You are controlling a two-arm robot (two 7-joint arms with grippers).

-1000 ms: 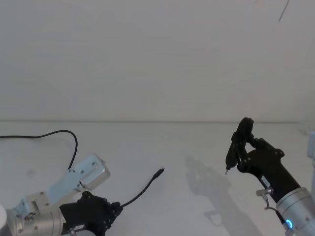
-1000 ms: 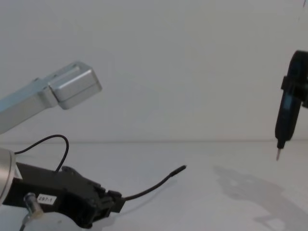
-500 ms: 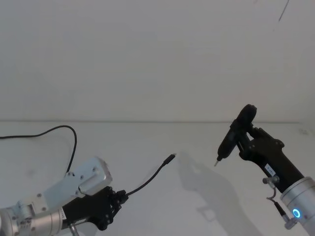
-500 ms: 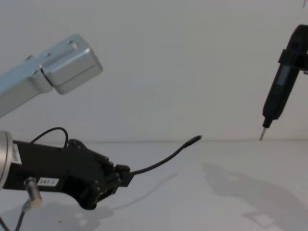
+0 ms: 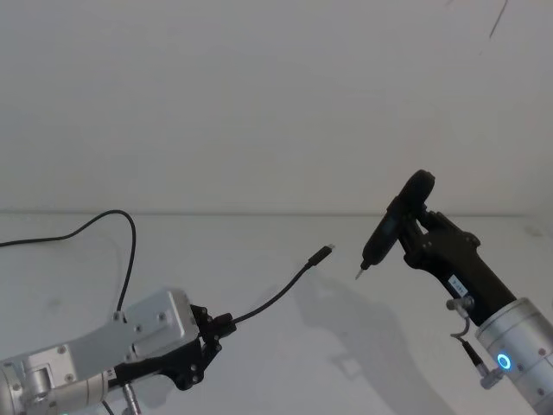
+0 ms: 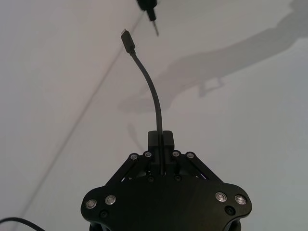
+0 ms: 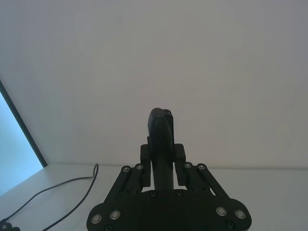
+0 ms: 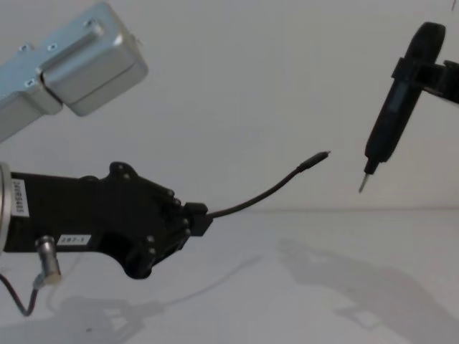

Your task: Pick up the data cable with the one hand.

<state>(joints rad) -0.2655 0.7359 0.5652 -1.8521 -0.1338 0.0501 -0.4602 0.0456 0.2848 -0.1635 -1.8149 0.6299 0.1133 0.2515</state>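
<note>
Two grippers are up off the white table (image 8: 301, 301), facing one another across a short gap. The left gripper (image 8: 201, 218) has its fingers pinched together on the data cable (image 8: 265, 193), with the thin black cord caught right between the fingertips. From that grip the cable rises forward and away from the gripper in a gentle upward curve, clear of the table, and its shadow lies on the surface underneath. Its small dark plug (image 8: 315, 159) is the farthest point out from the fingertips, hanging free in the air. Behind the gripper the rest of the cord trails back and loops across the table on the gripper's far side, toward the wall.

The right gripper (image 5: 415, 235) is clamped on a pen-shaped tool (image 5: 389, 226), slim and black, which tilts down and forward from its fingers with the metal tip lowest. That tip sits just beside the cable's plug, near it but not touching, and the two ends point roughly at each other between the grippers.
</note>
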